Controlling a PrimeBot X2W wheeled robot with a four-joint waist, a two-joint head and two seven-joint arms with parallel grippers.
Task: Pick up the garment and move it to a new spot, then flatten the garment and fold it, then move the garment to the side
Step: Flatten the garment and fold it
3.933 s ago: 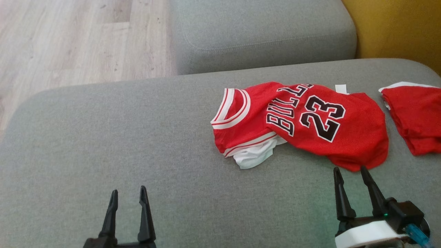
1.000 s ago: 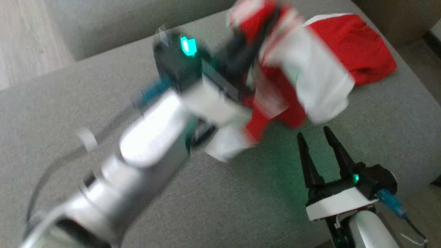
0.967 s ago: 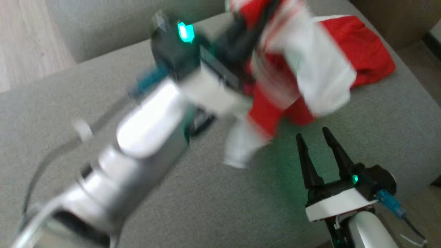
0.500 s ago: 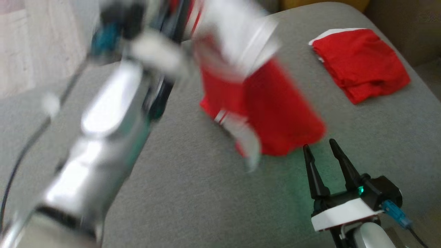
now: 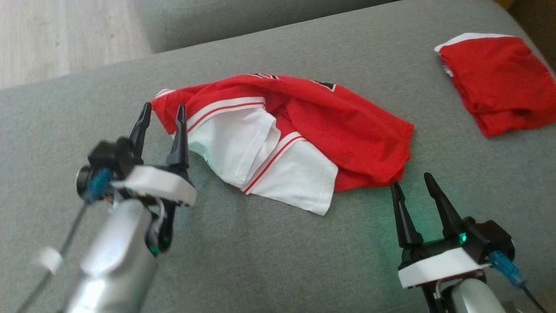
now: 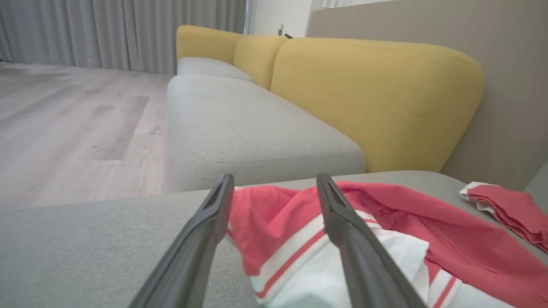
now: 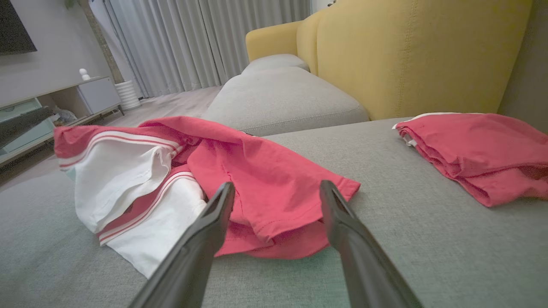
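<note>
Garment [image 5: 347,126] on grey cushion [image 5: 269,261], wood floor [image 5: 65,34]

1. Past the tips of your left gripper [image 5: 164,105], the garment [image 5: 347,126] is folded over itself. Its black print [image 5: 326,85] shows only as slivers at the far edge, too little to read.
2. Between the left jaws, the garment's corner runs under the left wrist view's bottom edge.
3. Beyond and to the right of your right gripper [image 7: 276,185], the second red garment [image 7: 479,149] is cut off by the right wrist view's edge.
4. Behind the left jaws, the forearm [image 5: 113,261] is blurred.
</note>
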